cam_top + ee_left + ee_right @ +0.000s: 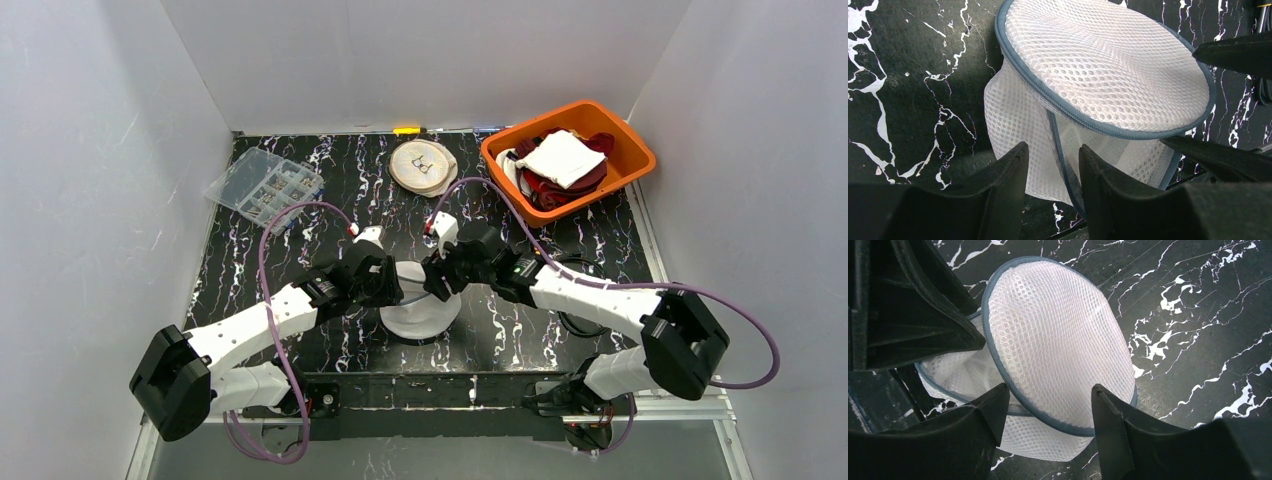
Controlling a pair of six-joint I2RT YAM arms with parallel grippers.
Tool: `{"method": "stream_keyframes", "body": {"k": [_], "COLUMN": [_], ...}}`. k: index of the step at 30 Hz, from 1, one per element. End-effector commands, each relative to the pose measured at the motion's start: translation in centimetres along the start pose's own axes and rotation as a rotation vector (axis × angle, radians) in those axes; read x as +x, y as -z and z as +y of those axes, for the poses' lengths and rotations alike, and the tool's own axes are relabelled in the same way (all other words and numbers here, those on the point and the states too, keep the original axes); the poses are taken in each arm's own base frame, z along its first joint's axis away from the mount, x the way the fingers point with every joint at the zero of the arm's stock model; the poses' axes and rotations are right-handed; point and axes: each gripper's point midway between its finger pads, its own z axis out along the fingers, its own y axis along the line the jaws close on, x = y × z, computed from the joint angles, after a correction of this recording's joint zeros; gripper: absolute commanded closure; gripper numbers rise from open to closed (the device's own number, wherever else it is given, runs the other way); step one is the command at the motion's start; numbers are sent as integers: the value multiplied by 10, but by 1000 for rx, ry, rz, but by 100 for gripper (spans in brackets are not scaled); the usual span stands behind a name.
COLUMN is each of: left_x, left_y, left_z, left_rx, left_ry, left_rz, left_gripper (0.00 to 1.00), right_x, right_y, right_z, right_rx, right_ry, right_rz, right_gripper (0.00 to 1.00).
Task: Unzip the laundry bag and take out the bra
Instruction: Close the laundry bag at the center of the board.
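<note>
You are looking down on the whole table [360, 180] from high behind its near edge. Your two wrist cameras are hanging close, facing down from opposite sides, and all three views are sharing the laundry bag [420, 312].

The laundry bag [1108, 70] is white honeycomb mesh cloth, soft and slightly sheer, edged with a blue-grey woven tape that carries fine zip teeth. The table [913, 75] has a smooth black marble-look top veined in white, with a dull sheen. The left gripper [1053, 147] and right gripper [1048, 390] have fingers of matt black plastic with a faint grain. The bin [640, 160] is glossy orange plastic, the cloth [560, 158] in it white and dark red, and the compartment box [262, 185] is clear plastic.
</note>
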Motion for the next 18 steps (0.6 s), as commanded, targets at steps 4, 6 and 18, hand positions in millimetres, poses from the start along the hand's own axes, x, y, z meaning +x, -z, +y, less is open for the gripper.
{"method": "stream_keyframes", "body": {"k": [4,6,18], "left_x": [3,2,-36], "left_y": [2,2,-1], "left_z": [6,6,-39], "left_rx": [-12,-11,104], "left_ry": [-3,-1,22], "left_rz": [-2,-4,-65], "left_gripper": [60,60,65], "right_x": [-16,-19,-77], "right_y": [-2,1,108], "right_z": [-13,-17,-48], "right_rx": [102,130,494], "right_ry": [30,27,88], "right_rz": [-40,-55,-207], "right_gripper": [57,72,99]}}
